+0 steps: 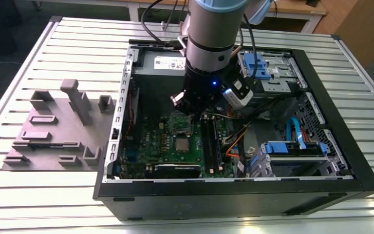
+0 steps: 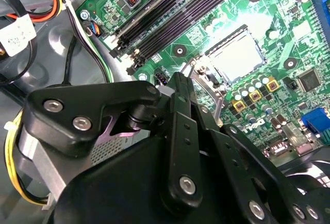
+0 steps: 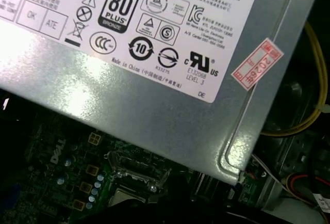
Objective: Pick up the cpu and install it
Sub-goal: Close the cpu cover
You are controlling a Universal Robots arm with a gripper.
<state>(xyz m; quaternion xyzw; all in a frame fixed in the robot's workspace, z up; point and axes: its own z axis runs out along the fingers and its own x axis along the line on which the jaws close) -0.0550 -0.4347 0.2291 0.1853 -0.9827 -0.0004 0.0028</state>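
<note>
The arm reaches down into an open black computer case that lies on its side on a slatted metal table. The tool hangs low over the green circuit board, just in front of the grey power supply with its white label. The tool is clenched on nothing.

The cpu lies flat on the board, apart from the tool. A square metal frame with a dark centre sits between the two. Long black memory slots run just beside the chip. Orange and red cables cross the case towards the exterior view's right, near blue drive brackets. Yellow wires bend round the power supply's corner. A grey block with slots and posts stands on the table at the exterior view's left, beside the case.
</note>
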